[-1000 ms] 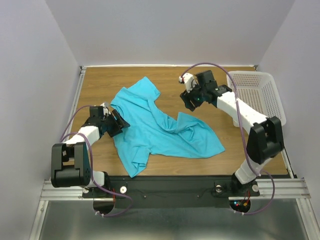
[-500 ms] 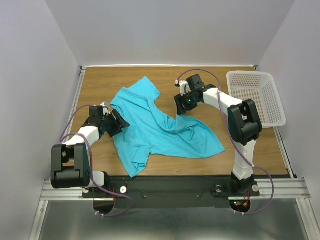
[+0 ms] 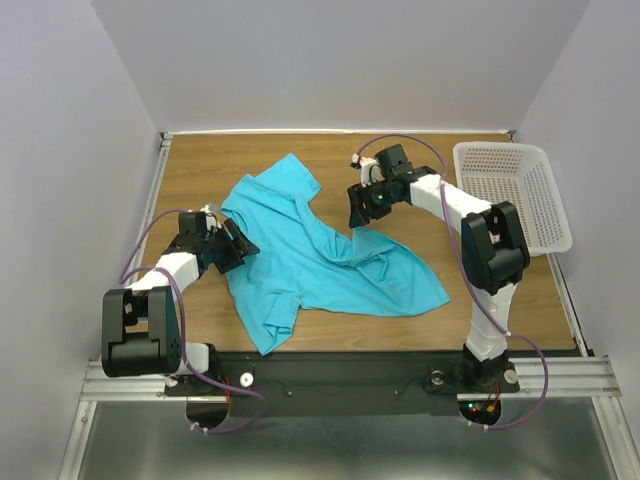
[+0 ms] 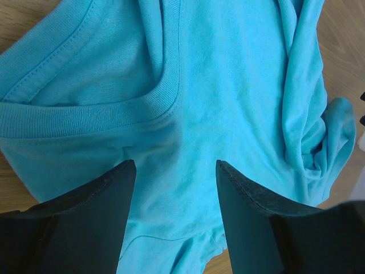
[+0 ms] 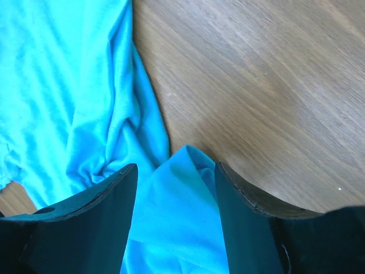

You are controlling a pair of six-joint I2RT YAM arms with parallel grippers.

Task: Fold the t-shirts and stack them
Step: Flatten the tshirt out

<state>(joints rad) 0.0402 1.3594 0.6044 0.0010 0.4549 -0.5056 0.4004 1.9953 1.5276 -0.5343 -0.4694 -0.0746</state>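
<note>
T-shirt [image 3: 320, 255] lies crumpled on surface [image 3: 200, 170]; soft, light, likely to drape and slide. Left jaws open over it, collar [image 4: 85, 111] just beyond their tips; right jaws open, cloth peak [image 5: 182, 171] between them; best pinched there.

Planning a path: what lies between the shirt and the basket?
Bare wood table, with the right arm crossing over it; the top view shows this between shirt and basket.
</note>
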